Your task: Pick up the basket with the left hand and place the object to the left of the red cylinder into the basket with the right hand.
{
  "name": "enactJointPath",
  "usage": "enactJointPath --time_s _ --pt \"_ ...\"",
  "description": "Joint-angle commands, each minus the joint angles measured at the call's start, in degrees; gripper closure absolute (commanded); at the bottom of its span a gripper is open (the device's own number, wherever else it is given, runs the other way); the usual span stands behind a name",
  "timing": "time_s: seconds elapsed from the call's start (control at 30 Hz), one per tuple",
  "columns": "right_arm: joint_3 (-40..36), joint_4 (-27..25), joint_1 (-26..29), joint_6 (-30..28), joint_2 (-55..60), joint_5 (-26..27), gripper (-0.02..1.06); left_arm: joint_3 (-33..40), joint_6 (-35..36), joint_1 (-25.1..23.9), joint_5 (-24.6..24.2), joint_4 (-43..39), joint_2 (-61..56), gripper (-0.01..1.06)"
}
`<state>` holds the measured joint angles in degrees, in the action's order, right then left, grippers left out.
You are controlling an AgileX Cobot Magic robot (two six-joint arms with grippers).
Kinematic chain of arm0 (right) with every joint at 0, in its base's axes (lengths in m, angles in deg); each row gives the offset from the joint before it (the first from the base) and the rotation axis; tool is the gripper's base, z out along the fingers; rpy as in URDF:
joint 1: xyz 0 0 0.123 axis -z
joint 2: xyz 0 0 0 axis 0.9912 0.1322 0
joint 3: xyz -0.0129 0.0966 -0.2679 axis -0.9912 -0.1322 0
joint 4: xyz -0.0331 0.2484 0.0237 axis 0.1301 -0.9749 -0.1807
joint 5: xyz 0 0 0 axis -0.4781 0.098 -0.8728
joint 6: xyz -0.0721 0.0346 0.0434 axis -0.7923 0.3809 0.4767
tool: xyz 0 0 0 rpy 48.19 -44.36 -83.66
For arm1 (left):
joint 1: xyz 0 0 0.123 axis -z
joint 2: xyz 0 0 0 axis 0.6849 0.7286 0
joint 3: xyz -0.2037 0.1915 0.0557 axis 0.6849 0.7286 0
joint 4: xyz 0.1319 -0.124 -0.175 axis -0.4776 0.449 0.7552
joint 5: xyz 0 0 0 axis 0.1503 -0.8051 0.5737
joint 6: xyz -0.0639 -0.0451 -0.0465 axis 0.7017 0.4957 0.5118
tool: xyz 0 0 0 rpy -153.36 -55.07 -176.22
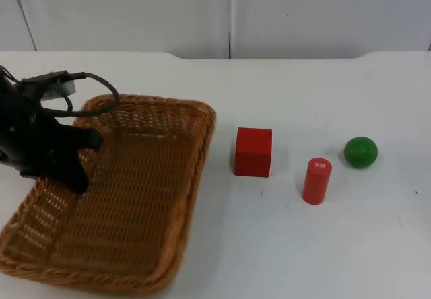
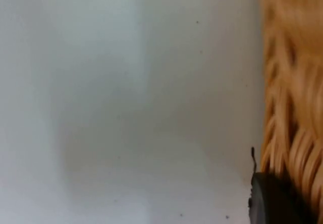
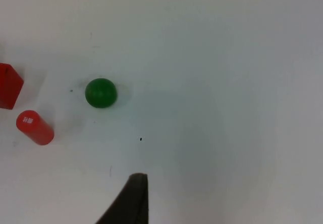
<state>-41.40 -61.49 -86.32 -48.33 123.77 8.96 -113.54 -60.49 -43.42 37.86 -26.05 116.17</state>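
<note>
1. The basket [image 1: 135,205] is woven brown wicker, a shallow tray with rounded corners. It is being lifted off the white worktop [image 1: 303,245].
2. The cube [image 1: 254,151] is smooth and red. It sits just left of the red cylinder [image 1: 316,180], which stands upright.
3. A round green ball [image 1: 361,151] lies near the cylinder, on its right.
4. The left end effector [image 1: 74,171] is at the basket's left rim; it grips the rim.
5. The right end effector [image 3: 132,204] hangs above bare worktop near the ball; I cannot tell its grip.
</note>
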Motion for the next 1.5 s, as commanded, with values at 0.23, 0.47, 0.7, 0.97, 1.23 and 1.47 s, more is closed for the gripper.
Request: enactJointPath --time_s 0.23,0.47,0.7,0.97,1.23,1.47 --pt "0.1 0.3 0.0 -0.1 -0.2 -0.5 -0.01 -0.1 2.8 0.1 -1.1 0.5 -1.5 1.05" --pt "0.1 0.4 0.0 -0.8 -0.2 -0.4 -0.01 -0.1 5.2 0.1 -5.9 0.3 -4.8 1.05" --pt "0.1 0.4 0.0 -1.7 -0.2 -0.7 -0.01 -0.1 7.4 0.1 -12.7 0.0 -8.5 1.05" --pt "0.1 0.4 0.0 -2.0 -0.2 -0.4 -0.01 1.4 10.4 0.1 -15.1 -1.6 -15.3 1.05" --pt "0.1 0.2 0.0 -2.0 -0.2 -0.5 -0.01 3.5 11.4 0.1 -18.4 -1.2 -21.9 1.05" --pt "0.1 0.1 0.0 -2.0 -0.2 -0.7 -0.01 4.5 13.9 0.1 -19.1 -1.0 -26.5 1.05"
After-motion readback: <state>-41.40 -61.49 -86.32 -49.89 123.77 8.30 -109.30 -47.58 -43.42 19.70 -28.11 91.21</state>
